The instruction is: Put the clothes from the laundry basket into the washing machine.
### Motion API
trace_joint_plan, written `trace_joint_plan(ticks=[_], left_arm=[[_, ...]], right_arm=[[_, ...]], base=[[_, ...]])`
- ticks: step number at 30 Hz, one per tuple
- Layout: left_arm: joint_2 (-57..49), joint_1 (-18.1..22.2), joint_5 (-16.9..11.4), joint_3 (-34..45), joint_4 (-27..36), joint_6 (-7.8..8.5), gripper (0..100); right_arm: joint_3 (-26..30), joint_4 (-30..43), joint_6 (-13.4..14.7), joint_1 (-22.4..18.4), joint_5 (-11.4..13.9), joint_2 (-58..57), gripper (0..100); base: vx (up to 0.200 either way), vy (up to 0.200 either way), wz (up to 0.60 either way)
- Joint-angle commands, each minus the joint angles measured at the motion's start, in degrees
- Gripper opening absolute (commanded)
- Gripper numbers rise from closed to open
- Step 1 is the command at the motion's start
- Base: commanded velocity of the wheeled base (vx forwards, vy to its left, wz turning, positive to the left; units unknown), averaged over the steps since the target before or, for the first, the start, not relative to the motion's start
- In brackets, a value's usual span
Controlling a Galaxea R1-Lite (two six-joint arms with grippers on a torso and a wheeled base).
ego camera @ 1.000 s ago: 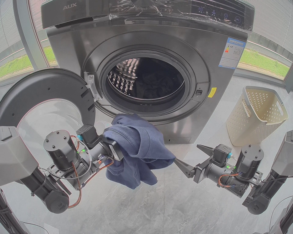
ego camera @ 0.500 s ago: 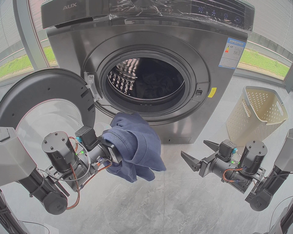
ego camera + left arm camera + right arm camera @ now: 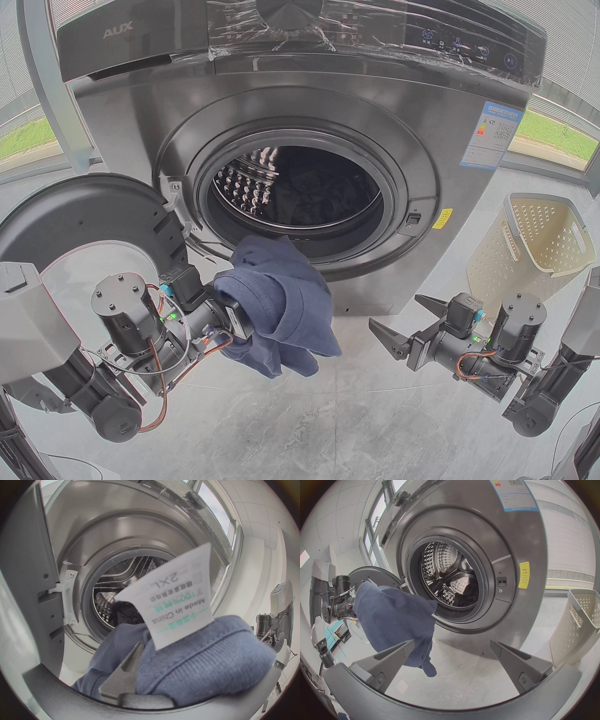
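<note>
A dark blue garment (image 3: 282, 300) hangs bunched from my left gripper (image 3: 240, 317), which is shut on it just below and in front of the washing machine's round opening (image 3: 294, 187). In the left wrist view the cloth (image 3: 200, 658) covers the gripper, leaving one finger (image 3: 126, 669) showing; a white size label (image 3: 175, 595) sticks up from it. My right gripper (image 3: 398, 312) stands open and holds nothing, a little to the right of the garment (image 3: 393, 617). Dark clothes lie inside the drum (image 3: 447, 577).
The machine's door (image 3: 87, 219) is swung wide open on the left, right behind my left arm. A cream laundry basket (image 3: 544, 250) stands upright on the floor at the right of the machine. Grey tiled floor (image 3: 350, 412) lies open below both arms.
My right gripper has drawn back to the right, away from the garment's hem. The left gripper has brought the garment nearer to the machine. The head camera has moved nearer to the machine.
</note>
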Motion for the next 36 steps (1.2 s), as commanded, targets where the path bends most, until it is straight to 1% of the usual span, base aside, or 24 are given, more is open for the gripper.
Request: trace_joint_plan(ticks=[1,6,7,8,10,12,18,20,21,24,25,28,30,31,32,33,35,36], left_arm=[[0.5,-0.3,0.0,0.0,0.0,-0.01,0],[0.9,-0.5,0.0,-0.1,-0.1,-0.01,0],[0.9,-0.5,0.1,-0.1,-0.1,0.08,0],[0.9,-0.6,0.1,-0.1,-0.1,0.52,0],[1.2,-0.6,0.1,0.0,-0.2,0.96,0],[1.1,-0.9,0.1,0.2,-0.2,0.96,0],[1.4,-3.1,0.4,-0.4,-0.2,1.22,0],[2.0,-3.3,0.4,-1.1,-0.1,1.66,0],[3.1,-3.6,0.4,-3.2,-0.1,2.54,0],[5.7,-3.7,0.3,-6.9,0.0,3.07,0],[6.6,-3.3,0.2,-8.3,0.0,3.07,0],[9.9,-3.1,0.1,-12.7,0.1,2.36,0],[11.6,-3.0,0.2,-14.8,0.5,2.36,0],[14.4,-2.3,0.6,-18.3,0.7,2.36,0],[14.6,-2.3,0.7,-18.5,0.7,2.36,0],[17.2,-1.3,0.8,-22.2,0.9,2.36,0],[17.9,-1.0,1.0,-23.4,1.3,2.28,0],[19.9,0.7,1.9,-27.9,4.3,2.19,0]], right_arm=[[1.4,0.0,-0.1,1.1,0.0,0.1,100],[3.8,0.0,-0.2,3.6,0.4,-0.5,100],[3.9,0.0,-0.2,3.7,0.4,-0.4,100],[4.1,0.0,-0.2,3.8,0.4,-0.3,100],[4.7,-0.1,-0.2,4.1,0.6,-0.5,100],[5.5,-0.1,-0.2,4.9,0.9,-1.0,100],[8.0,-0.1,-0.2,8.0,0.9,-2.0,100],[8.2,-0.1,-0.2,8.5,0.9,-1.9,100],[8.3,0.0,-0.2,8.9,0.8,-1.8,100],[8.2,-0.1,-0.2,9.9,0.6,-1.7,100],[8.2,-0.1,-0.2,10.0,0.6,-1.8,100],[8.3,-0.1,-0.1,10.3,0.5,-1.8,100],[8.3,-0.1,0.0,10.5,0.4,-1.7,100],[8.2,-0.1,0.0,10.5,0.4,-1.7,100],[8.2,0.0,0.0,10.5,0.4,-1.7,100],[8.2,-0.1,0.0,10.6,0.4,-1.6,100],[8.2,-0.1,0.1,10.7,0.4,-1.5,100],[8.2,-0.1,0.1,10.9,0.4,-1.5,100]], base=[[0.200,0.000,0.00],[0.200,0.000,0.00],[0.200,0.000,0.00],[0.200,0.000,0.00],[0.000,0.000,0.00],[0.000,0.000,0.00],[0.000,0.000,0.00],[0.000,0.000,0.00],[0.000,0.000,0.00],[0.000,0.000,0.00],[0.000,0.000,0.00],[0.000,0.000,0.00],[0.000,0.000,0.00],[0.000,0.000,0.00],[0.000,0.000,0.00],[0.000,0.000,0.00],[0.000,0.000,0.00],[0.000,0.000,0.00]])
